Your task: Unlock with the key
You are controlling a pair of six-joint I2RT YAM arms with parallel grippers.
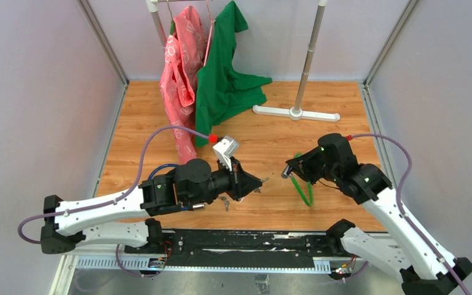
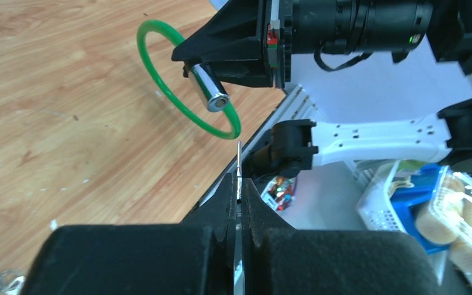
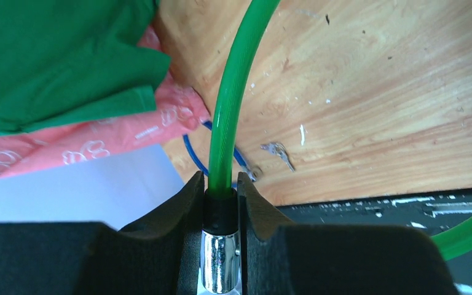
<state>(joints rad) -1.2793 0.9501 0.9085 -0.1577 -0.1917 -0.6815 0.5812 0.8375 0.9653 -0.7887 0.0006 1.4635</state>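
Observation:
My right gripper (image 1: 290, 168) is shut on the chrome cylinder (image 3: 220, 261) of a green cable lock (image 1: 303, 187) and holds it above the wooden table. In the left wrist view the cylinder (image 2: 210, 92) shows its keyhole end, with the green loop (image 2: 178, 98) behind it. My left gripper (image 1: 259, 184) is shut on a thin metal key (image 2: 239, 166). The key tip points at the cylinder and stands a short way below it, apart from it. In the top view the two grippers face each other over the table's middle with a small gap between them.
Spare keys (image 3: 278, 151) and a blue cable lock lie on the wood under the left arm (image 1: 225, 201). Pink and green garments (image 1: 221, 80) hang from a rack at the back. A rack foot (image 1: 295, 112) stands at the back right. A black rail (image 1: 252, 239) runs along the near edge.

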